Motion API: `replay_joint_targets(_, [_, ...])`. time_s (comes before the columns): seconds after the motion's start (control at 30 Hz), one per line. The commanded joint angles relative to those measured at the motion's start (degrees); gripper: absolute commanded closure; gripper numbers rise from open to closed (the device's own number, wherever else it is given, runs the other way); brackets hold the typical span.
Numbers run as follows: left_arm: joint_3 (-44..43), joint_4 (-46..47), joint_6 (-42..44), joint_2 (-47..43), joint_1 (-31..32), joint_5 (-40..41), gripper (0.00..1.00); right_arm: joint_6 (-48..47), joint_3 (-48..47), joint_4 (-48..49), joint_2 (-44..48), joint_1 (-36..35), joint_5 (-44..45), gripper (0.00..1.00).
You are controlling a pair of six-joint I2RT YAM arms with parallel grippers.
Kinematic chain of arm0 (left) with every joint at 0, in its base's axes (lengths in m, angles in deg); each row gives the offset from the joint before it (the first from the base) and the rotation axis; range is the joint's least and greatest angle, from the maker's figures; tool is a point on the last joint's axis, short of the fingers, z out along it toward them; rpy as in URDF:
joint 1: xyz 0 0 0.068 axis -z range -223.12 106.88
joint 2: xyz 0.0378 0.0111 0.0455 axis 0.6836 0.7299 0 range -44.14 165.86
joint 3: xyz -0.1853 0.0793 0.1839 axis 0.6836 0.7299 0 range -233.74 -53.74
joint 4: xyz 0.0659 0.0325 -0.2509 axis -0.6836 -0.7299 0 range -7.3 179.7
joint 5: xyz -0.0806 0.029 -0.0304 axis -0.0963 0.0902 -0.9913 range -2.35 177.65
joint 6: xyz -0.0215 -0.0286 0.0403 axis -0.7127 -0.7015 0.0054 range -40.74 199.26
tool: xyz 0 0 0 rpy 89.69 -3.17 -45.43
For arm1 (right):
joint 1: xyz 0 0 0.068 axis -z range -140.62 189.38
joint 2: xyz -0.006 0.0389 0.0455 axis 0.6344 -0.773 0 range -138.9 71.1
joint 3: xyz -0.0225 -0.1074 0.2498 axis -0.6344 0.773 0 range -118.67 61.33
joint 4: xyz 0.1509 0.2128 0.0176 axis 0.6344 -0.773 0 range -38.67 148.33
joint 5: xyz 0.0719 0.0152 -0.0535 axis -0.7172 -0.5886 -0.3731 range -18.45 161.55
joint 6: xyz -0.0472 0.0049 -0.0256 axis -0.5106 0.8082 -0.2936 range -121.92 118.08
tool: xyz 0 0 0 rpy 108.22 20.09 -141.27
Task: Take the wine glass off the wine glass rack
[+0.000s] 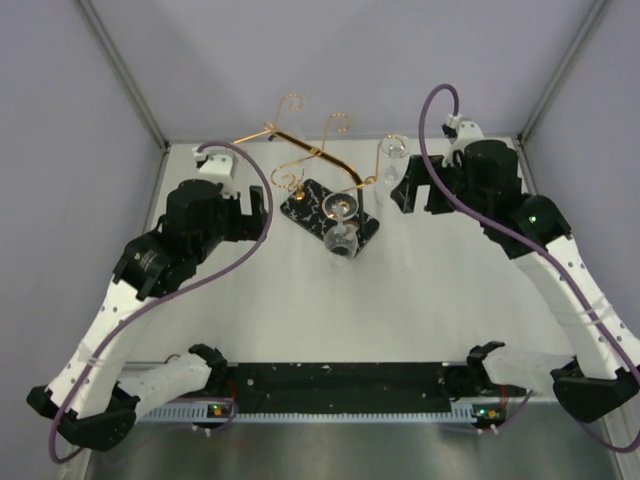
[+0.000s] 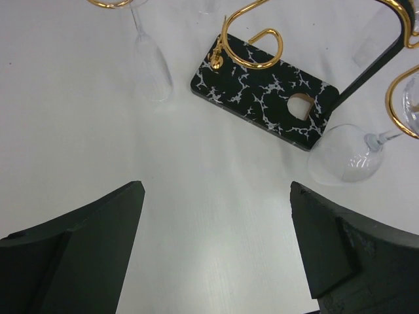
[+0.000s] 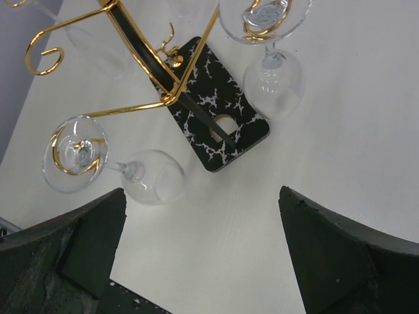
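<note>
The wine glass rack is a gold wire stand (image 1: 300,150) with scroll-ended arms on a black marbled base (image 1: 312,205). It also shows in the left wrist view (image 2: 265,91) and the right wrist view (image 3: 216,118). One clear wine glass (image 1: 342,232) hangs upside down from the near arm, over the base's near end. A second glass (image 1: 391,155) hangs from the right arm. Both show in the right wrist view (image 3: 154,178) (image 3: 275,82). My left gripper (image 1: 258,208) (image 2: 216,191) is open and empty, left of the rack. My right gripper (image 1: 405,190) (image 3: 201,193) is open and empty, right of the rack, close to the second glass.
The white table (image 1: 330,310) is boxed by grey walls on the left, back and right. A black strip (image 1: 340,390) runs along the near edge between the arm bases. In the left wrist view another clear glass (image 2: 152,65) hangs at the rack's far side.
</note>
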Motion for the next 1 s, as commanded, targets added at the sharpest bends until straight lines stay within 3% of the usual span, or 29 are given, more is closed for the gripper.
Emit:
replay_joint_targets(0.0, [0.3,4.9,0.7,-4.2,0.0,-3.8,0.02,1.4,-0.9,-2.0,2.3,0.9,4.4,0.01])
replay_joint_targets(0.2, [-0.8,0.7,0.8,-2.2,0.1,-8.4,0.02,1.7,3.7,-2.2,2.7,6.4,-2.0,0.01])
replay_joint_targets(0.47, [-0.7,-0.4,-3.6,-3.3,0.1,-19.3,0.03,0.6,5.2,-2.3,2.8,6.6,-6.3,0.05])
replay_joint_targets(0.67, [5.7,5.6,-18.8,-7.1,0.0,-33.1,0.06,0.5,9.2,-0.3,4.7,6.6,-7.6,0.07])
replay_joint_targets(0.87, [17.0,18.9,-36.4,-12.7,0.1,-38.7,0.13,1.1,11.0,0.8,6.1,6.5,-8.8,0.08])
replay_joint_targets(0.97, [18.9,23.9,-39.9,-13.1,0.0,-38.5,0.22,1.4,12.1,1.6,7.4,6.5,-9.0,0.08])
